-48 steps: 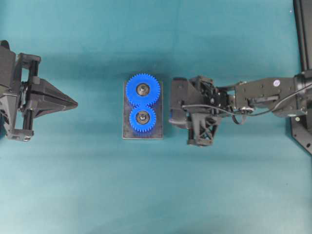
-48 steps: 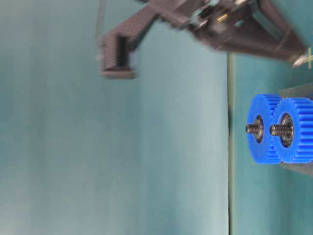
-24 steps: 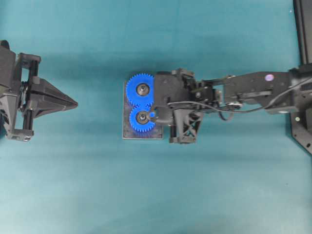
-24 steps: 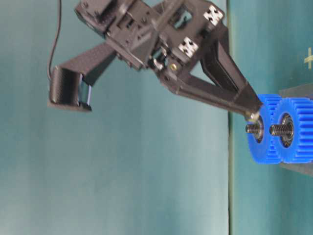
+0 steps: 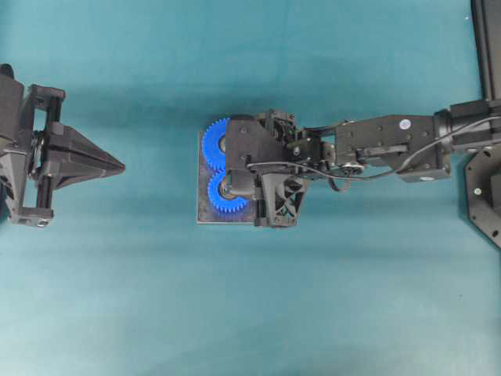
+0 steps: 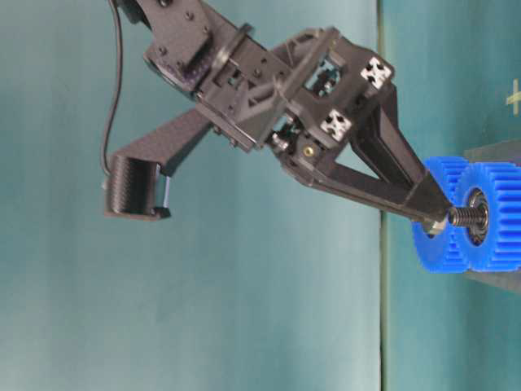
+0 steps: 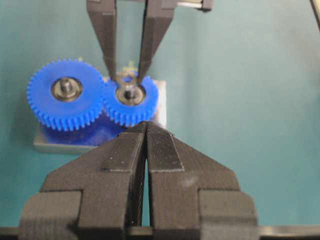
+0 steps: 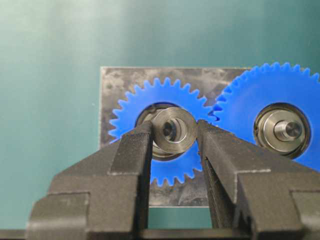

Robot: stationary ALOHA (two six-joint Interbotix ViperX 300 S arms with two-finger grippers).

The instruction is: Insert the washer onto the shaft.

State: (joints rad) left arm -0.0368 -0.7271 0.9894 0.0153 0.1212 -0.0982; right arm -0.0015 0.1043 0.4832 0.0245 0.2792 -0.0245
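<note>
A grey plate [image 8: 114, 80] carries two meshed blue gears, a small one [image 8: 135, 107] and a larger one [image 8: 280, 90], each on a steel shaft. My right gripper [image 8: 175, 127] is shut on the metal washer [image 8: 176, 131], which it holds flat over the middle of the small gear. In the table-level view its fingertips [image 6: 438, 221] sit at the end of the near threaded shaft [image 6: 466, 216]. The left wrist view shows the washer [image 7: 127, 80] just above that shaft's tip. My left gripper [image 5: 121, 166] is shut with nothing in it, far left of the plate [image 5: 205, 217].
The teal table [image 5: 250, 313] lies bare around the plate. The right arm [image 5: 383, 149] stretches in from the right edge and covers much of the gears [image 5: 213, 142]. A black frame [image 5: 485, 47] runs along the right edge.
The right arm has moved left from beside the plate to over the gears. The washer has come from the right of the plate to the end of the small gear's shaft. The left arm is still.
</note>
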